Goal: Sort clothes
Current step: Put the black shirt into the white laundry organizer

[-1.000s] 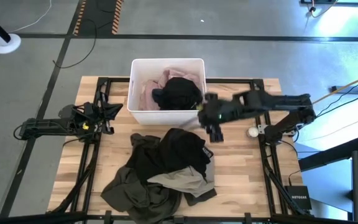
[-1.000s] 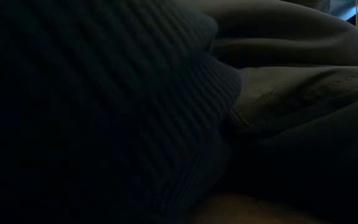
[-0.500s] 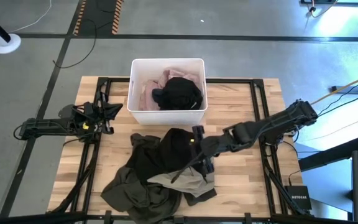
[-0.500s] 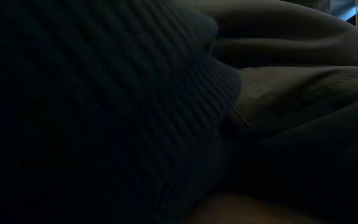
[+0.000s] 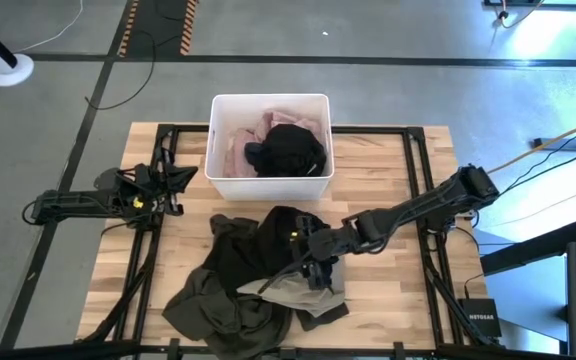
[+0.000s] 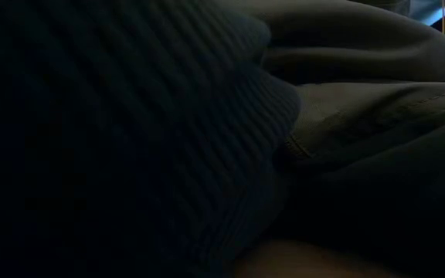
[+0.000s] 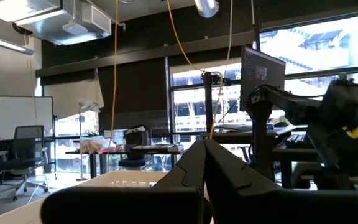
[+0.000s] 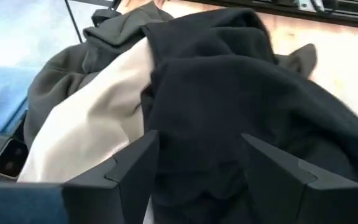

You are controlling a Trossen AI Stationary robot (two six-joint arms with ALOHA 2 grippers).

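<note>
A pile of clothes lies at the table's near middle. In it a navy garment (image 5: 283, 235) lies on top, beside a dark olive-green one (image 5: 218, 295) and a beige one (image 5: 288, 288). A pale pink garment (image 5: 233, 145) and a black one (image 5: 288, 150) lie in the white bin (image 5: 268, 97) at the far middle. My right gripper (image 5: 308, 262) is open over the pile's right part. In the right wrist view (image 8: 197, 168) its fingers stand on either side of a hump of the navy garment (image 8: 229, 93). My left gripper (image 5: 173, 185) waits shut at the left edge. My right gripper comes at the navy garment (image 8: 216, 143) slanting down from the table's right, with its open fingers (image 8: 135, 168) on either side of the cloth. I cannot tell whether they touch it.
Dark ribbed cloth (image 6: 130, 116) and olive cloth (image 6: 361, 116) from the pile fill the low view. Black frame rails (image 5: 415, 170) run along the table's left and right sides. Bare wood (image 5: 388, 300) shows to the right of the pile.
My right gripper has gone from beside the bin's near right corner toward the table's near edge and left, and down to the clothes pile. The clothes have stayed where they were.
</note>
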